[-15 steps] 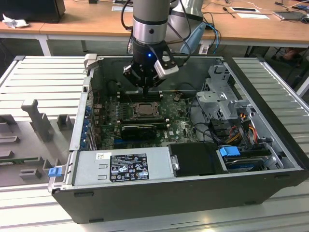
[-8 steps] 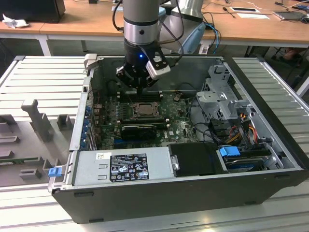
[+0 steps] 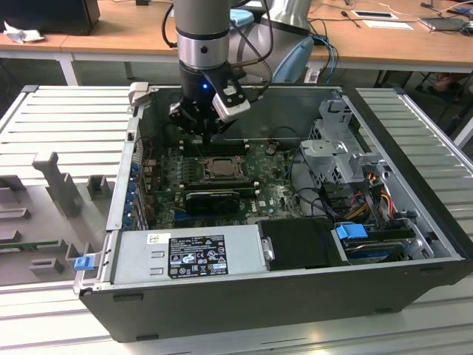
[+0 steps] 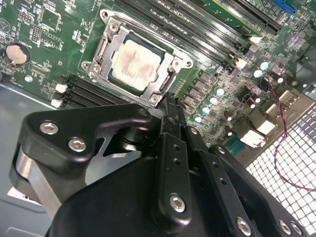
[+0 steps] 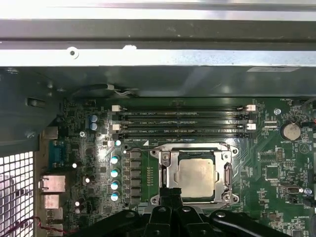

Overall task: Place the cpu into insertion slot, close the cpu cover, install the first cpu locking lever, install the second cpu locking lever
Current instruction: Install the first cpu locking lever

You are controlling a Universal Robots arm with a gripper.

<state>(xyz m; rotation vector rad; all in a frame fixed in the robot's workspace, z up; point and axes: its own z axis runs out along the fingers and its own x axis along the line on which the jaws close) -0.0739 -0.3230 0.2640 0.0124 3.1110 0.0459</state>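
The end effector (image 4: 170, 104), pinched narrow, hangs at the edge of the cpu cover (image 4: 112, 43), the cpu (image 4: 136, 59) just beyond.

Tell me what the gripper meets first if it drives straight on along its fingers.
Most likely the cpu cover, at the corner just ahead of the gripper; depth there is unclear.

Surfaces: cpu (image 4: 136, 59) dull beige-silver metal, smudged; cpu cover (image 4: 114, 39) bright smooth bare metal; gripper (image 4: 170, 101) matt black; motherboard (image 4: 44, 29) glossy green
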